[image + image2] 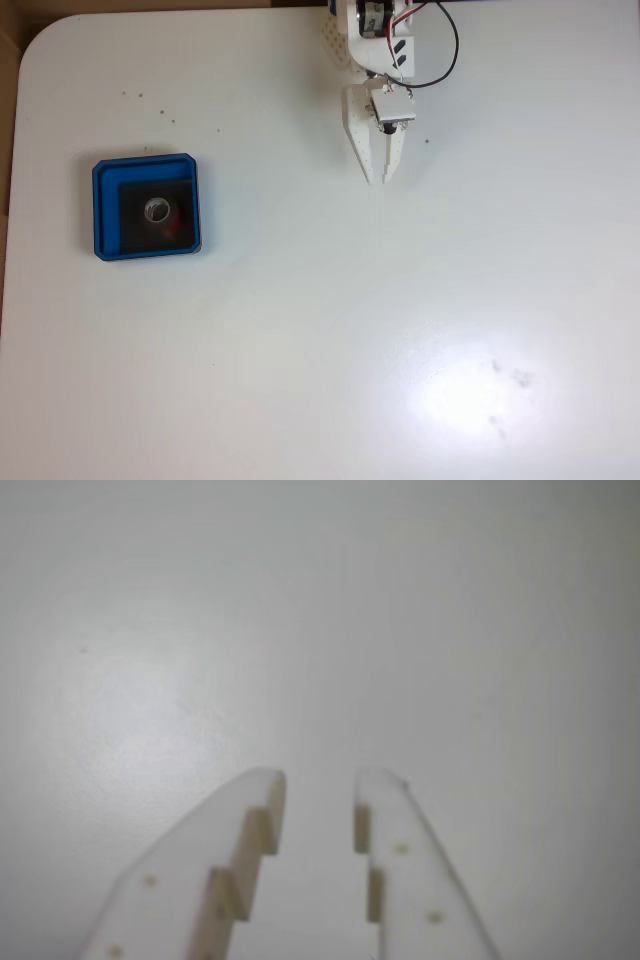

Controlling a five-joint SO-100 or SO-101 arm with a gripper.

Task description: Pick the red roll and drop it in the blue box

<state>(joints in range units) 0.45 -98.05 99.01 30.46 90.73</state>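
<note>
A broad white surface [320, 330] with a rounded corner fills the fixed view, smooth and glossy, with a bright glare patch toward the lower right and a few dark specks scattered near the top left and lower right. The wrist view shows the same surface as plain pale grey-white, slightly blurred, with a soft sheen on its left side.

At the top edge of the fixed view the white plastic arm [378, 40] reaches in, a red and a black wire [447, 50] looping off its right side.

Well to the left sits the blue box [146, 165], a shallow square tray with rounded corners, thick rim and dark floor. The red roll [163, 214] lies inside it, near the middle, its pale core facing up.

The gripper [378, 176] hangs over bare surface, far from the box. In the wrist view [318, 785] its stepped white fingers [240, 850] stand slightly parted, a narrow gap between them, grasping nothing.
</note>
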